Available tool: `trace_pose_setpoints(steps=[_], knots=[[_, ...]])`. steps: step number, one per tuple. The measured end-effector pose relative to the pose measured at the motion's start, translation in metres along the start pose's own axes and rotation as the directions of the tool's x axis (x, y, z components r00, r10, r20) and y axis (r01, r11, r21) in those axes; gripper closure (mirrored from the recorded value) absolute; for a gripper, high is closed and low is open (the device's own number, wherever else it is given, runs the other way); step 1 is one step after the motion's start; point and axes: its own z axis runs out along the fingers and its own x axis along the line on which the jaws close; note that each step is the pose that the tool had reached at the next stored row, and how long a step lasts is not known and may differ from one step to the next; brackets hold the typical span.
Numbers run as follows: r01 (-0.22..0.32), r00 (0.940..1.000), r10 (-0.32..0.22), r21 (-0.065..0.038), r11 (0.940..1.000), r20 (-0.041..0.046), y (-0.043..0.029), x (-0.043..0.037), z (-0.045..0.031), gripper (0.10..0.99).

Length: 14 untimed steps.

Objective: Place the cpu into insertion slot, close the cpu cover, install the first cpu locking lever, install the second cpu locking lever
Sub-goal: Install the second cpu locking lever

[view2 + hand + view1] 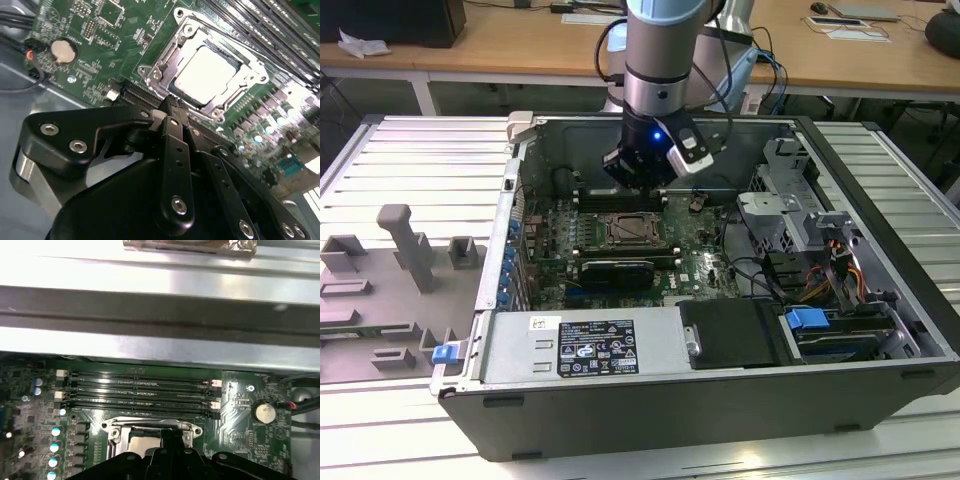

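Gripper [172,107], fingers pressed together and empty, hangs just above the cpu [207,70] seated under its cover.

From the exterior view we looked down at an angle into the open computer case [720,330], standing well back, with the arm [665,60] entering from the top centre. Both wrist views sat close above the motherboard [105,55], looking past the gripper [170,107]; they shared the insertion slot [207,70] and the coin battery [263,412], seen from opposing directions.
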Motion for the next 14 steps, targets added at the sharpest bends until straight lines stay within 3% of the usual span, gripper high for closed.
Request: trace_pose_setpoints(steps=[1, 4, 9, 12, 14], knots=[[0.0, 1.0, 0.0, 0.0, 1.0, 0.0001, -0.0005, 0.0001, -0.0019, 0.98], [0.0, 1.0, 0.0, 0.0, 1.0, 0.0, -0.0151, 0.0013, -0.003, 0.98], [0.0, 1.0, 0.0, 0.0, 1.0, 0.0, -0.0309, 0.0022, -0.0039, 0.98], [0.0, 1.0, 0.0, 0.0, 1.0, 0.0, -0.0455, 0.003, -0.0043, 0.98], [0.0, 1.0, 0.0, 0.0, 1.0, -0.0003, -0.0498, 0.0032, -0.0042, 0.98]])
